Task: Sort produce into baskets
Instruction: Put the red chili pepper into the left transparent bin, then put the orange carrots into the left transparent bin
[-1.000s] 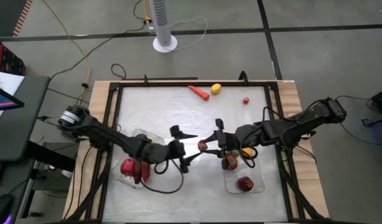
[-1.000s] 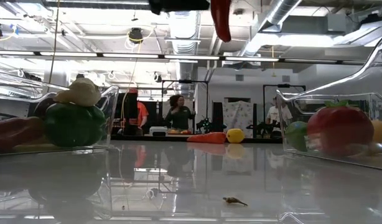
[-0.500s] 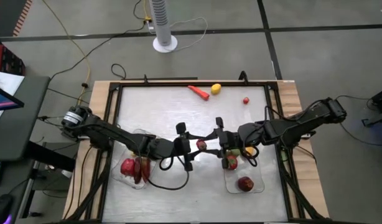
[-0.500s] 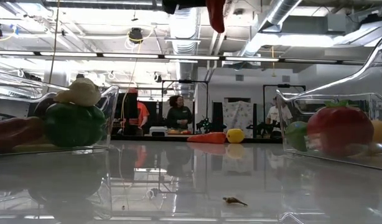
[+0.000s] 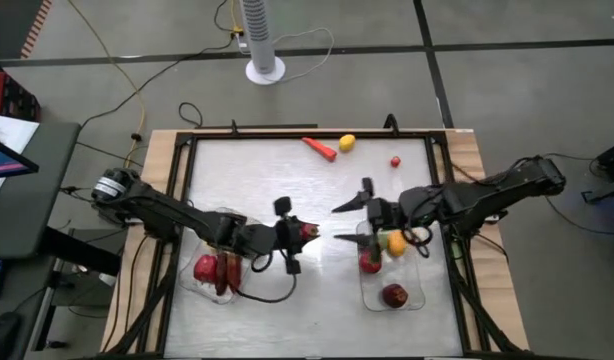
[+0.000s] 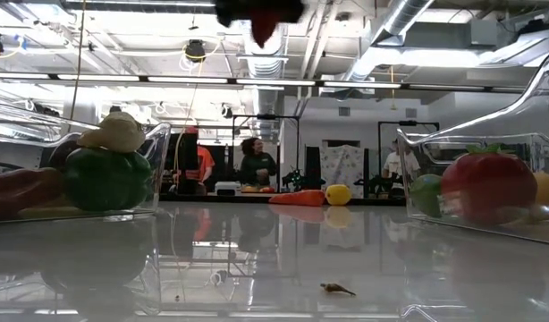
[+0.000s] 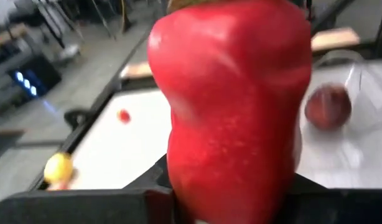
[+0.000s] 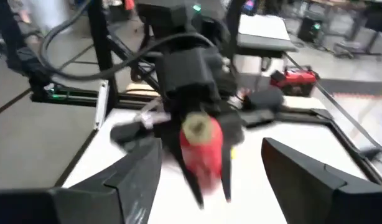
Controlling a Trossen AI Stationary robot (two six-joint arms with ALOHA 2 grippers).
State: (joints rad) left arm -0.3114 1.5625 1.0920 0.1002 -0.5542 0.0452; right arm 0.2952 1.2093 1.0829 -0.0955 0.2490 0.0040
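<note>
My left gripper [image 5: 297, 234] is over the table's middle, shut on a red pepper [image 5: 308, 231]. The pepper fills the left wrist view [image 7: 231, 106] and also shows in the right wrist view [image 8: 200, 149] and at the top of the low view [image 6: 264, 20]. My right gripper [image 5: 345, 222] is wide open and empty, a little to the pepper's right, over the far-left corner of the right tray [image 5: 415, 300]. That tray holds red, orange and green pieces. The left tray [image 5: 249, 222] holds red produce [image 5: 207, 270], a green piece [image 6: 105, 179] and a white one [image 6: 118, 132]. My left gripper pinches the pepper between its two fingers at the end away from the stem [image 7: 231, 190]. The fingers come level from the table's left. The pepper sticks out past them toward the table's right, stem end [image 8: 196, 128] foremost, lifted clear of the table.
An orange carrot [image 5: 320, 148], a yellow piece [image 5: 347, 142] and a small red piece [image 5: 395, 160] lie near the table's far edge. A black frame [image 5: 287, 134] borders the table. A small scrap [image 6: 337, 289] lies on the near table top. People stand in the room beyond.
The pepper has passed from my right gripper to my left. My left gripper went toward the table's right, shut on the pepper and drew slightly back left. My right gripper opened wide, let go and pulled back toward the table's right. The pepper stayed clear of the table.
</note>
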